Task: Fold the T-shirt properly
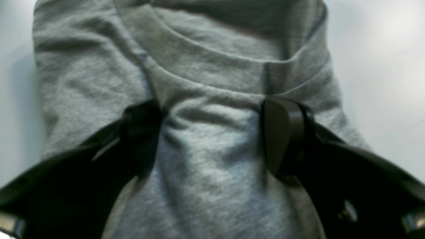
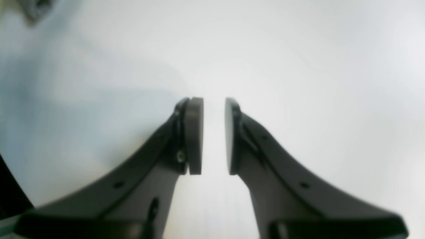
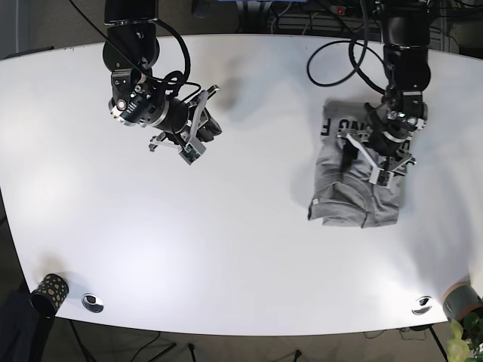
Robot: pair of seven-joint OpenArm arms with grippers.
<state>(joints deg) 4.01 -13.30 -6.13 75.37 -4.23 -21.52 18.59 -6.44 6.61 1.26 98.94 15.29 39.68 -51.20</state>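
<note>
The grey T-shirt (image 3: 355, 197) lies folded into a compact block on the right side of the white table (image 3: 241, 234), with dark print at its far edge. In the left wrist view the T-shirt (image 1: 212, 66) fills the frame, its ribbed collar just beyond the fingers. My left gripper (image 1: 212, 139) is open and sits down on the cloth, which bulges up between the jaws. From the base view the left gripper (image 3: 377, 157) is over the shirt's far right part. My right gripper (image 2: 212, 136) hangs over bare table with a narrow gap and nothing between its pads; it is far left of the shirt (image 3: 198, 136).
A dark patterned cup (image 3: 48, 291) stands at the front left corner. Two small metal discs (image 3: 93, 302) (image 3: 422, 305) lie near the front edge. A pot with a plant (image 3: 462, 332) is at the front right corner. Cables (image 3: 332, 56) trail over the far edge.
</note>
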